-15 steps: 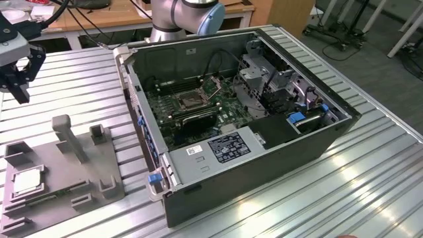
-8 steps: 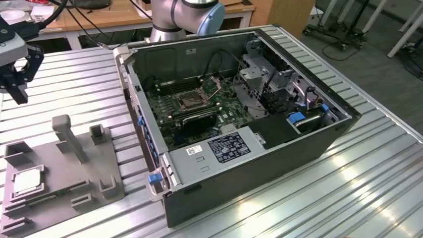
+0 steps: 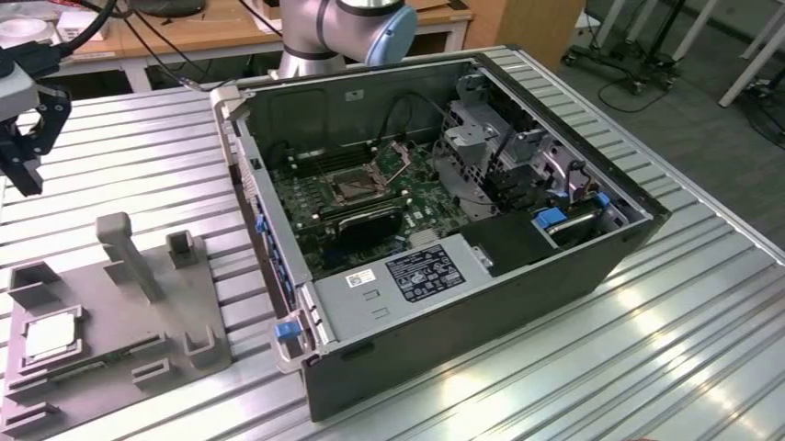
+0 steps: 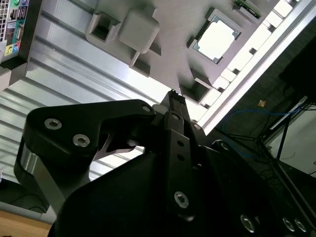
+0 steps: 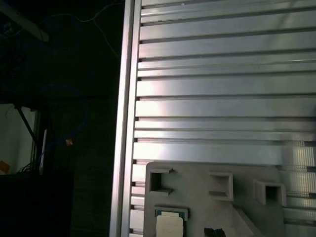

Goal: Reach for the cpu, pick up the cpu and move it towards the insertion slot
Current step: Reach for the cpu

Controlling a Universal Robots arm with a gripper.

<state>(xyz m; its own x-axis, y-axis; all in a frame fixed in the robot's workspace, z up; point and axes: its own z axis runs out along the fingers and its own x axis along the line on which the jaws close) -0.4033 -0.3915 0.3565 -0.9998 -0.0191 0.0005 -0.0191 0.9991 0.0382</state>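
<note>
Open air under me, posts ahead

My gripper hangs above bare table slats, free air beneath. The cpu lies uncovered from above in the grey tray; the tray's tall post stands just beside it. The case wall rises between the tray and the insertion slot, which is open from above.

The arm shows a rounded silver-grey metal joint housing closed by a pale blue round cap, and thick black cables run to a light grey wrist block. In the second wrist view the matte black gripper is built of thick angular plates with rounded corners and a narrow central bar. It is studded with silver socket-head screws, and a polished silver band edges one curved side.
</note>
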